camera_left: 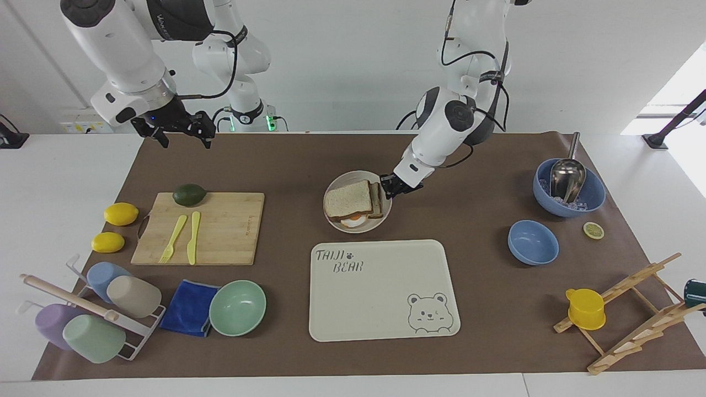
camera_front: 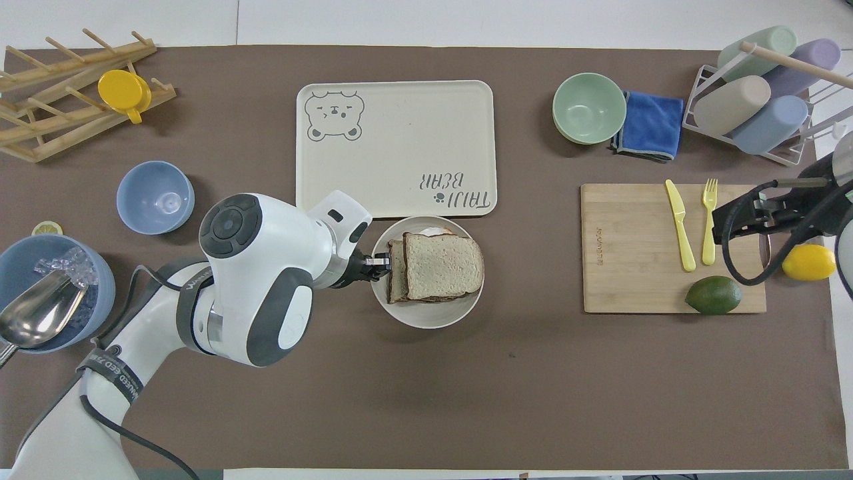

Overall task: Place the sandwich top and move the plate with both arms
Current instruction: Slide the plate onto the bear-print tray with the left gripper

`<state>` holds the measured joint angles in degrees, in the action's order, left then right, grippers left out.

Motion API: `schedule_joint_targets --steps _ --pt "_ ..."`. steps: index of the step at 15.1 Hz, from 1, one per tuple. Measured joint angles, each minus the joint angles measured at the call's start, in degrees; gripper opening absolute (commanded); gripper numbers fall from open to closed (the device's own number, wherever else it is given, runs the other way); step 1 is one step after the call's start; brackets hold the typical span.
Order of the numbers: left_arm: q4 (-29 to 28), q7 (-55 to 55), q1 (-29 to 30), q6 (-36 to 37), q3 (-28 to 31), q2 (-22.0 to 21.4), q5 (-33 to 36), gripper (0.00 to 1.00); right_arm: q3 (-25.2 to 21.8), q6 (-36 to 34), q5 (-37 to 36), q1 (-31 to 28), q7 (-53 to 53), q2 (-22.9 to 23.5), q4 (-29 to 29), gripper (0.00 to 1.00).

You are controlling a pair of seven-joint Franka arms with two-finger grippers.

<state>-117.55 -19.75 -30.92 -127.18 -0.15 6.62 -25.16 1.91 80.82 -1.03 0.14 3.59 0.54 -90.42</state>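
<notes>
With the sandwich top (camera_left: 346, 198) already lying on the stack, the left hand (camera_left: 398, 186) pinches the plate (camera_left: 337, 182) rim, just short of the tray (camera_left: 380, 286); the right hand (camera_left: 177, 128) waits, seemingly open, over the counter (camera_left: 485, 286); next, onto that tray

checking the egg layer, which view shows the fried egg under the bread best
The facing view: the fried egg peeks out, white and orange, from under the sandwich top at the plate's edge nearest the bear tray. In the overhead view the bread covers nearly all of it; only a pale sliver shows.
</notes>
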Motion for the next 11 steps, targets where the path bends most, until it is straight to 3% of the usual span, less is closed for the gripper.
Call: schedule_joint_targets --steps 6,11 --pt "7.19 0.70 6.13 0.89 0.20 2.72 -4.33 0.00 0.05 0.00 0.00 0.06 0.00 -0.01 0.00 1.00" --pt "14.98 0.77 7.51 0.92 0.21 10.79 -6.00 0.00 0.03 0.00 0.00 0.00 0.00 -0.01 0.00 1.00"
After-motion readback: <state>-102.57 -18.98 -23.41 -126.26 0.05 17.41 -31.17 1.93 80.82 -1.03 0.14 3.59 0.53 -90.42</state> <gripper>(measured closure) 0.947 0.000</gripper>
